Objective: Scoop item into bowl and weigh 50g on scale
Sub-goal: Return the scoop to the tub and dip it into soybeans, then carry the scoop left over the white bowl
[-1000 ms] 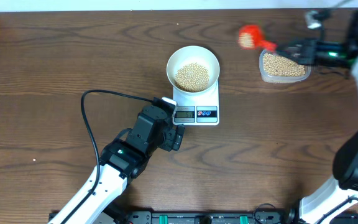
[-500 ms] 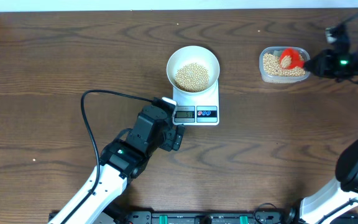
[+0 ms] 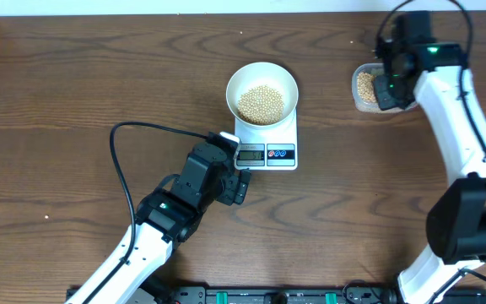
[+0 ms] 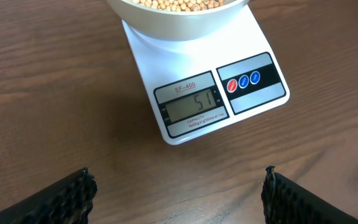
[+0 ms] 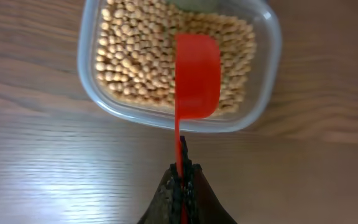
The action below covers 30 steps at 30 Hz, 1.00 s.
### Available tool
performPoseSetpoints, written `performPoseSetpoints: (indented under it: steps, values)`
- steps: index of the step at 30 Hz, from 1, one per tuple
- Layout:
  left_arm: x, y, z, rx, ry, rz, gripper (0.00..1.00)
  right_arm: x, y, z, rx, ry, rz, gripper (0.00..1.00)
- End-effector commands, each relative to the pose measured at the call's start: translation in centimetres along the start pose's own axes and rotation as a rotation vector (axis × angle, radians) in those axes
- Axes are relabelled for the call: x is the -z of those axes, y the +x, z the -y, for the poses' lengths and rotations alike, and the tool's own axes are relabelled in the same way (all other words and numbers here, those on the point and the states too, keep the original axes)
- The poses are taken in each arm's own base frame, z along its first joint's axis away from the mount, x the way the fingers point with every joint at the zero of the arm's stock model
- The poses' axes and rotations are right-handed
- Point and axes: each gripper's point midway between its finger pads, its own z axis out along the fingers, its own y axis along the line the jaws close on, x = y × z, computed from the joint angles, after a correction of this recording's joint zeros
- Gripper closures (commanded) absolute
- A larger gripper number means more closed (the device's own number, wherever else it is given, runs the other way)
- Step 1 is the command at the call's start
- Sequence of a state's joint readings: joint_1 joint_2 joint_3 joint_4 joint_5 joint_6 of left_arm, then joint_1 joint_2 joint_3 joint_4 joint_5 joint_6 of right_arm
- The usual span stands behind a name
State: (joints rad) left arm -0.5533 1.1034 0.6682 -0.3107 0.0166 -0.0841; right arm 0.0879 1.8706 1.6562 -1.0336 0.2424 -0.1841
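The bowl [image 3: 236, 83] stands on the scale [image 3: 282, 135] and contains a mound of beans [image 3: 261, 103]. The display [image 4: 194, 107] reads 51. A clear tub [image 5: 263, 74] holds more beans, with the red scoop [image 5: 197, 74] over them. The right gripper [image 5: 182, 180] has its jaws pinching the scoop handle. The left gripper [image 4: 178, 186] has its jaws spread above the worktop [image 4: 55, 93].

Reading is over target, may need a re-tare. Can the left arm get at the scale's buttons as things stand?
Probably yes. The left fingers hang open just short of the scale, its buttons on the near edge, nothing lying between; the bowl sits behind them.
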Motion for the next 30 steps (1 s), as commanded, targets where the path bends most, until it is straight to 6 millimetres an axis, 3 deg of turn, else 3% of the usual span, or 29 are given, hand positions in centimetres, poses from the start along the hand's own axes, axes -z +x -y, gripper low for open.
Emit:
performPoseSetpoints:
  steps: [1,9,15,18,24,27,30]
  values:
    - [0.0,0.0,-0.2,-0.003,-0.007,-0.001,0.12,3.1,-1.0,1.9,0.028,0.23,0.036,0.99]
    - [0.0,0.0,-0.2,-0.003,-0.008,-0.001,0.12,4.6,-2.0,0.5,0.035,0.187,0.101,0.99]
    - [0.0,0.0,-0.2,-0.003,-0.007,-0.001,0.12,8.1,-4.4,-1.4,-0.009,-0.033,0.289,0.99]
    - [0.0,0.0,-0.2,-0.003,-0.007,-0.001,0.12,10.5,-6.2,-4.1,-0.004,-0.232,0.409,0.99]
    - [0.0,0.0,-0.2,-0.003,-0.008,-0.001,0.12,16.0,-8.4,-12.6,0.162,-0.752,0.609,0.99]
    - [0.0,0.0,-0.2,-0.003,-0.007,-0.001,0.12,16.4,-8.7,-15.2,0.21,-0.845,0.621,0.99]
    - [0.0,0.0,-0.2,-0.003,-0.007,-0.001,0.12,15.4,-8.4,-17.5,0.241,-0.874,0.578,0.99]
